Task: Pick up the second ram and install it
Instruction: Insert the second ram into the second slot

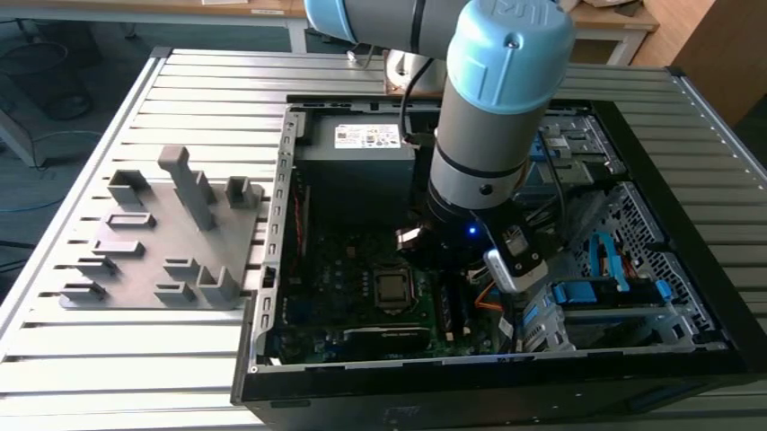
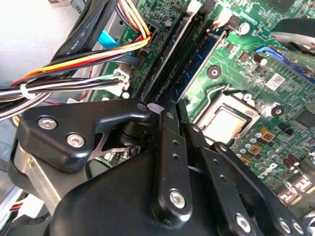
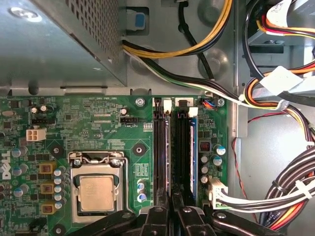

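Note:
My gripper (image 3: 171,209) is down inside the open computer case (image 1: 282,224), over the black memory slots beside the processor. The second ram (image 3: 169,147) shows edge-on as a thin pale-grey strip standing in a slot, and it runs between my two black fingers (image 3: 156,216). In the second wrist view the same strip (image 2: 170,54) leads into my gripper (image 2: 156,109), whose fingers are close together on it. Another blue-green memory stick (image 3: 193,147) sits in a slot two rows over. In the exterior view the fingers show dimly below the wrist.
The processor (image 3: 97,192) lies beside the slots. The metal power supply box (image 3: 64,44) stands past the slot ends. Thick cable bundles (image 3: 290,187) hang on the far side. A grey fixture block (image 1: 168,242) sits on the slatted table at the exterior view's left.

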